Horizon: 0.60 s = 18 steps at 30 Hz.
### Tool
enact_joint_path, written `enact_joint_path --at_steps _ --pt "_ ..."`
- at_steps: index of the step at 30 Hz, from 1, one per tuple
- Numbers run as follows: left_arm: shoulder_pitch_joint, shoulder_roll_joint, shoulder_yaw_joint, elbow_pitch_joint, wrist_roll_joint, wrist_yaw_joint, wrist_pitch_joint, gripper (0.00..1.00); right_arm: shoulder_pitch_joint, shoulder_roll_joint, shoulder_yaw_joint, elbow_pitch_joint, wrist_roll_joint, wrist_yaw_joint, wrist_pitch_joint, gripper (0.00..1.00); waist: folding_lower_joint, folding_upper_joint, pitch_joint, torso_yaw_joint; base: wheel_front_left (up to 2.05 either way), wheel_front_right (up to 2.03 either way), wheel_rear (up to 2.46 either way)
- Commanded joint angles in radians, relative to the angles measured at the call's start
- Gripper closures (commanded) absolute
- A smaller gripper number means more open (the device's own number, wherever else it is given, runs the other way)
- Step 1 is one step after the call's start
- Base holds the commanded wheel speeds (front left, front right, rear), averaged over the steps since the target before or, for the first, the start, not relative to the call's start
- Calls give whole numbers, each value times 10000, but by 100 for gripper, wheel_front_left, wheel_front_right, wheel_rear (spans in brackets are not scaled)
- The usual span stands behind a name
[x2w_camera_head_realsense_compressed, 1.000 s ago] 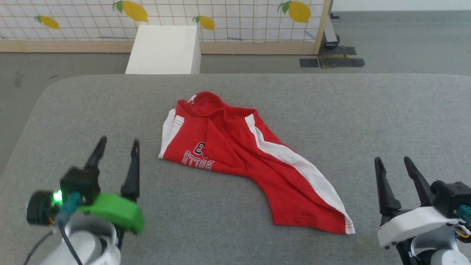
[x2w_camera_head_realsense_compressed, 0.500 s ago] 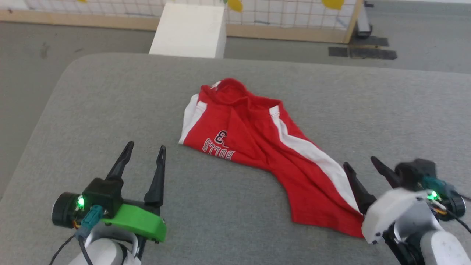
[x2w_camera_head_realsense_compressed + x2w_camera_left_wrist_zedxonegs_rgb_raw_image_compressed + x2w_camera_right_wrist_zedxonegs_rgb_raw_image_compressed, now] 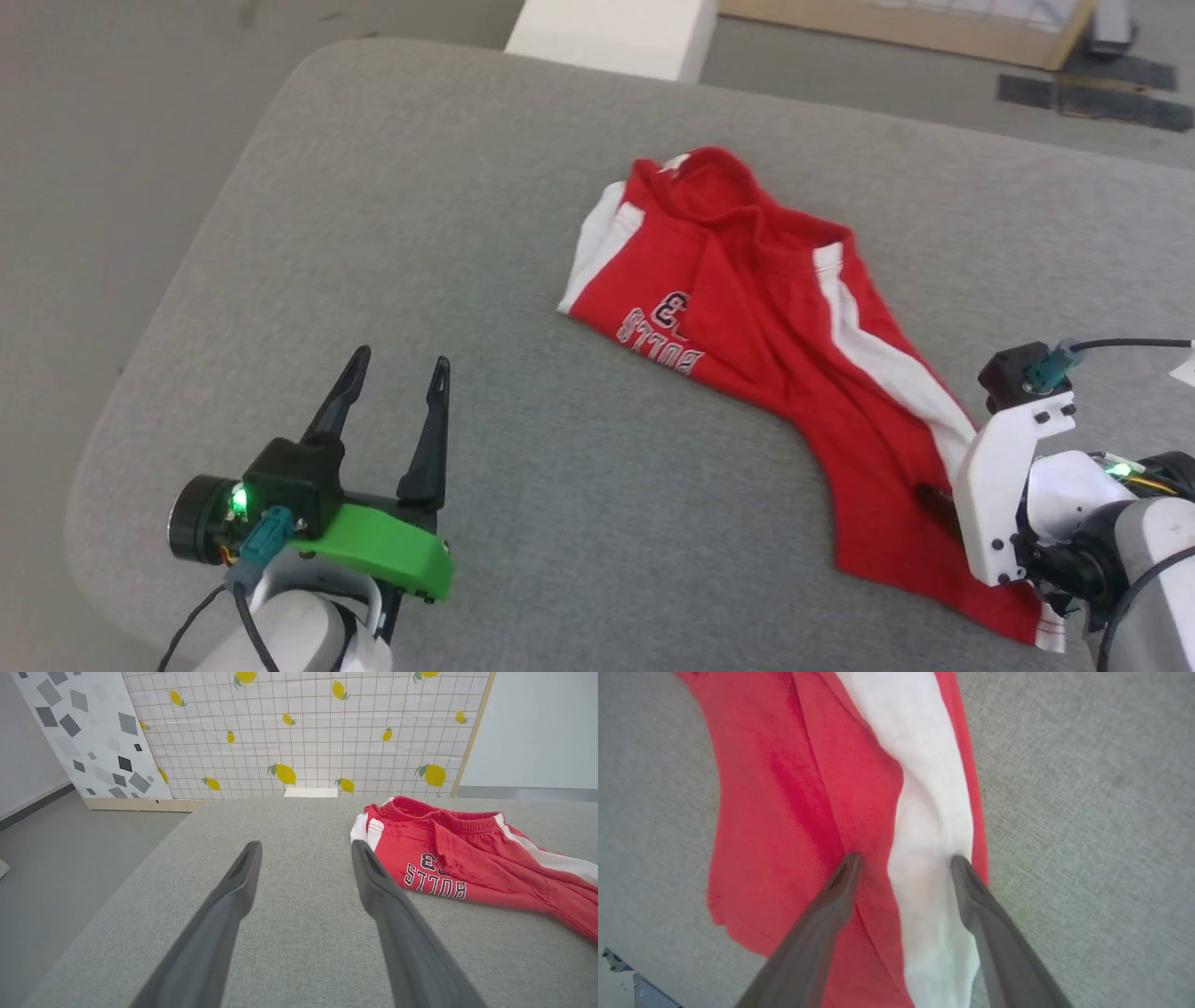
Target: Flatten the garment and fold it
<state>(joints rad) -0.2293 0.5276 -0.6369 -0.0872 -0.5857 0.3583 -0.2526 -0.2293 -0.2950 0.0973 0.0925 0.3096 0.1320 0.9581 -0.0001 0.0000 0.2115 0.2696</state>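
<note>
Grey cloth covers the desk on which red shorts lie crumpled, right of centre as the robot's head camera looks down. The waistband is bunched at the far side, toward 12 o'clock. One leg, folded short, points to 9 o'clock and bears an upside-down "BULLS" print, with the digits above it partly lost in a fold. The other leg runs long toward 5 o'clock, a white stripe along its outer edge.

The right end effector stands over that long leg near the hem, pointing down at the fabric with its fingers apart and gripping no cloth. One fingertip is on the red and the other is at the stripe's outer edge, so the stripe passes between them.

The left end effector hovers over bare desk at 8 o'clock from the shorts, well apart from them, its fingers likewise spread and aimed toward 12 o'clock.

Past the desk's far edge stands a white box. Behind it, from the left wrist camera, rises a lemon panel of gridded white.
</note>
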Motion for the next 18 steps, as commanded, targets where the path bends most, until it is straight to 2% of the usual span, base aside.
enact_joint_path --at_steps 1,3,7,11,18 --pt "-168 -91 31 45 120 -63 -75 0 -16 25 -5 45 -22 -13 98 0 1 0 347 429 0 0 0" --pt "-167 -156 57 96 146 -88 -79 0 144 58 -42 63 -111 -13 207 100 1 0 347 468 0 0 0" --pt "-78 -247 84 266 169 -122 -83 0 560 -99 -121 -202 -323 -13 70 100 1 0 125 377 0 0 0" --pt "-31 -267 84 371 157 -212 -85 0 910 -797 -310 -782 -346 -13 -9 100 1 0 -190 164 0 0 0" --pt "-207 -328 35 433 146 -326 -77 0 888 -2957 -642 -1474 -53 -13 -520 100 1 0 -440 14 0 0 0"
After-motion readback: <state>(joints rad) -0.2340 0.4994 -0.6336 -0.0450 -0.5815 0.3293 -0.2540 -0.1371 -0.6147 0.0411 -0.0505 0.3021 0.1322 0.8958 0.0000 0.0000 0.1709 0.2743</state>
